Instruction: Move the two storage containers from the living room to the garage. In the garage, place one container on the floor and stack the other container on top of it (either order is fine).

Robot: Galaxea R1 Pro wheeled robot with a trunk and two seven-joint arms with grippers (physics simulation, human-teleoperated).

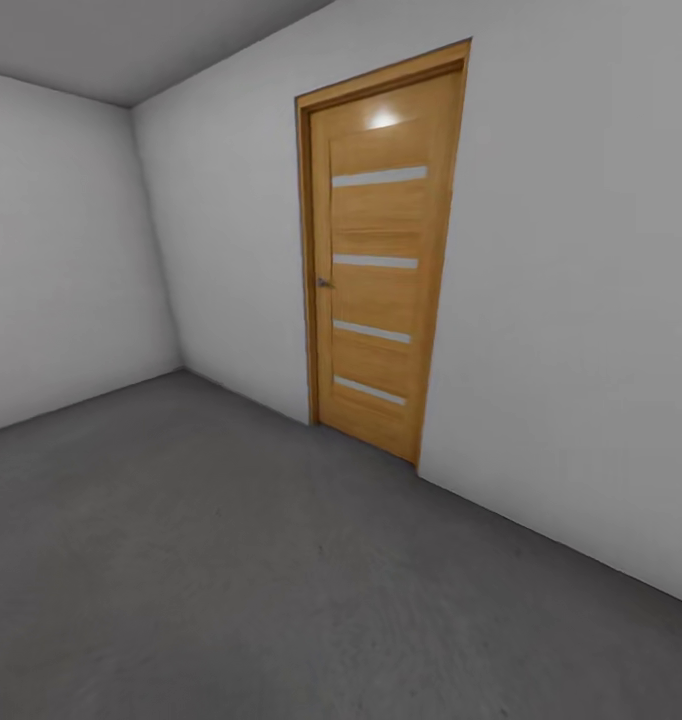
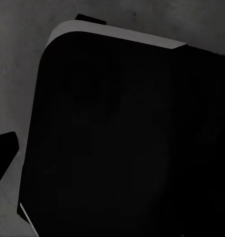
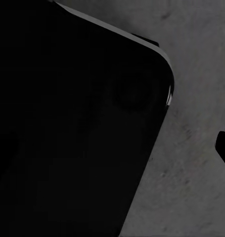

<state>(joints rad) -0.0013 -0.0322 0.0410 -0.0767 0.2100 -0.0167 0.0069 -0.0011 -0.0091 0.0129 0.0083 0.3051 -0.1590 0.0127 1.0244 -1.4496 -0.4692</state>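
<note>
The head view is evenly and softly lit, with a bright glare spot near the top of the wooden door (image 1: pixel 376 265). Its straight lines lean toward the edges. Both wrist views are dim, grainy and mostly black.

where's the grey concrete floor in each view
Head view: the floor fills the lower half, below the wooden door.
Left wrist view: along one edge and corner, beside a large black body.
Right wrist view: at one side.
Shared landmark: the mottled grey concrete itself.
</note>
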